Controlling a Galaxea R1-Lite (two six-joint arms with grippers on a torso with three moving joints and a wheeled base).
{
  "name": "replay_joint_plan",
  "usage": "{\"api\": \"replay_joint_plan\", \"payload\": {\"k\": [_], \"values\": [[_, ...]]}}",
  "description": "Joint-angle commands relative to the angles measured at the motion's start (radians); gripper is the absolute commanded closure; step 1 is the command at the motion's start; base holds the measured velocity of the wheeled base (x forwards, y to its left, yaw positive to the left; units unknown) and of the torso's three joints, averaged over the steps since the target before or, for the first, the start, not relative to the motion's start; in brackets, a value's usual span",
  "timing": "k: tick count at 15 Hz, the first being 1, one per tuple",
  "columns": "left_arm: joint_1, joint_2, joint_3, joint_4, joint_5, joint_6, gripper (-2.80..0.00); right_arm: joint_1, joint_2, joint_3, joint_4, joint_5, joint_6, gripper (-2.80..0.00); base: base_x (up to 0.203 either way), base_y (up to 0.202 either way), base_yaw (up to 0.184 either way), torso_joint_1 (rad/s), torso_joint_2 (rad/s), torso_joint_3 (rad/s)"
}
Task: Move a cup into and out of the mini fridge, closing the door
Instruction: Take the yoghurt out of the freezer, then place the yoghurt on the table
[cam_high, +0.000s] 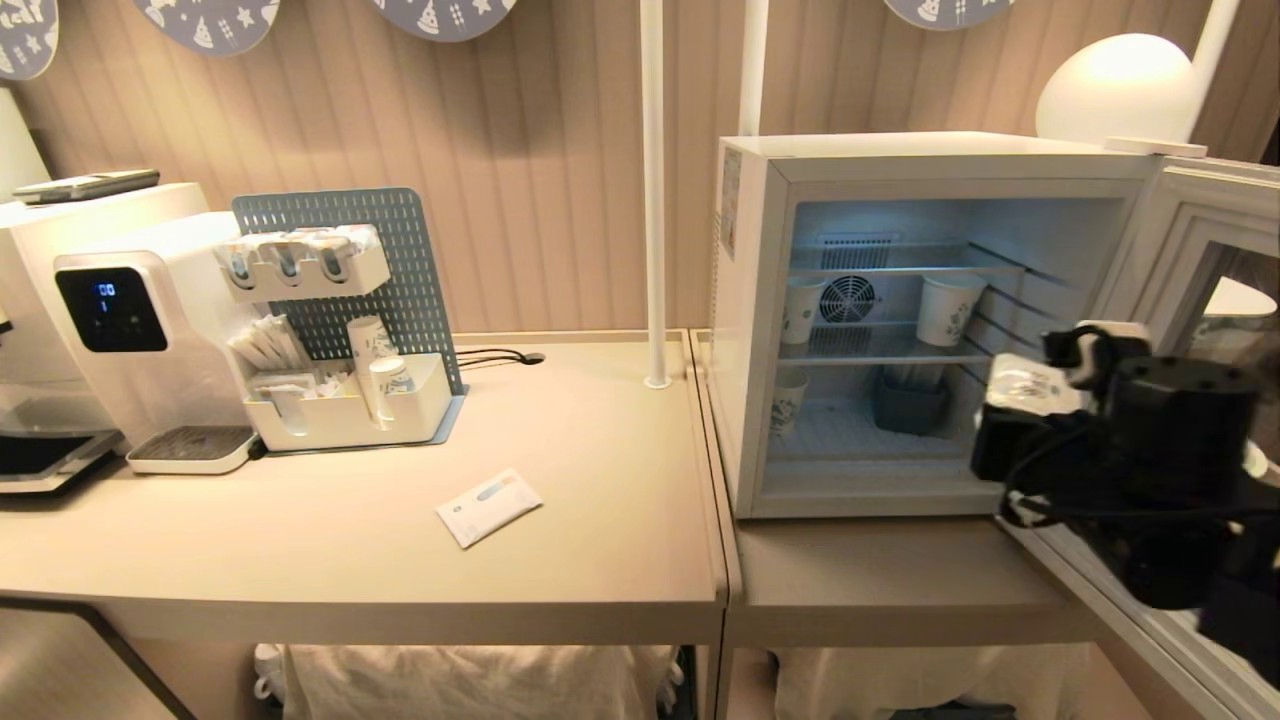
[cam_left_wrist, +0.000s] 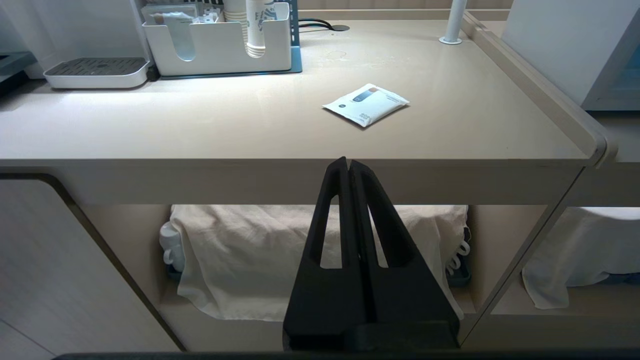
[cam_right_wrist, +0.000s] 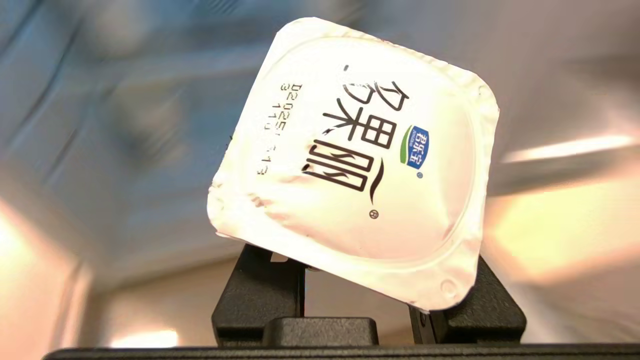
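Pinching the cup (cam_right_wrist: 350, 165) between its black fingers (cam_right_wrist: 260, 290), the right gripper (cam_high: 1030, 400) hangs just outside the open mini fridge (cam_high: 900, 320), near its lower right corner, with the door (cam_high: 1200, 260) swung wide beside it. The cup is squat and white, its flat foil lid printed with dark characters and a small blue-and-green mark. The left gripper (cam_left_wrist: 348, 167) is parked low before the worktop (cam_left_wrist: 250, 130) edge, fingers pressed together. Inside the fridge stand paper cups (cam_high: 945, 308) on clear shelves beside a round fan (cam_high: 848, 298). On the beige worktop lie a white packet (cam_high: 489, 507), an organiser (cam_high: 345, 400) and a white dispenser (cam_high: 140, 330) against a ribbed wall.
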Motion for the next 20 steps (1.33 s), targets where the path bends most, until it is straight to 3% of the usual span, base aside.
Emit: {"api": "replay_joint_plan", "payload": {"k": [1,3,5,10,11,13,15,17,18,20], "values": [[0.0,0.001,0.0,0.0,0.0,-0.001,0.0,0.009,-0.321,0.05,0.042,-0.178,-0.025,0.0,0.0,0.0,0.0,0.0,0.0,0.0],[0.0,0.001,0.0,0.0,0.0,-0.002,0.0,-0.051,-0.551,0.078,0.16,-0.295,-0.055,0.0,0.0,0.0,0.0,0.0,0.0,0.0],[0.0,0.001,0.0,0.0,0.0,-0.002,0.0,-0.197,-0.752,0.109,0.289,-0.362,-0.082,0.0,0.0,0.0,0.0,0.0,0.0,0.0],[0.0,0.001,0.0,0.0,0.0,-0.004,0.0,-0.313,-1.33,0.248,0.571,-0.372,-0.12,0.0,0.0,0.0,0.0,0.0,0.0,0.0],[0.0,0.001,0.0,0.0,0.0,-0.004,0.0,-0.324,-1.441,0.265,0.626,-0.323,-0.122,0.0,0.0,0.0,0.0,0.0,0.0,0.0],[0.0,0.001,0.0,0.0,0.0,-0.004,0.0,-0.338,-1.604,0.305,0.693,-0.115,-0.1,0.0,0.0,0.0,0.0,0.0,0.0,0.0],[0.0,0.001,0.0,0.0,0.0,-0.003,0.0,-0.346,-1.644,0.37,0.764,0.298,-0.045,0.0,0.0,0.0,0.0,0.0,0.0,0.0],[0.0,0.001,0.0,0.0,0.0,-0.004,0.0,-0.35,-1.64,0.473,0.891,0.561,-0.025,0.0,0.0,0.0,0.0,0.0,0.0,0.0],[0.0,0.001,-0.002,0.0,0.0,-0.004,0.0,-0.351,-1.639,0.476,0.969,0.608,-0.023,0.0,0.0,0.0,0.0,0.0,0.0,0.0],[0.0,0.001,0.0,0.0,0.0,-0.002,0.0,-0.352,-1.638,0.457,1.028,0.603,-0.022,0.0,0.0,0.0,0.0,0.0,0.0,0.0]]}}
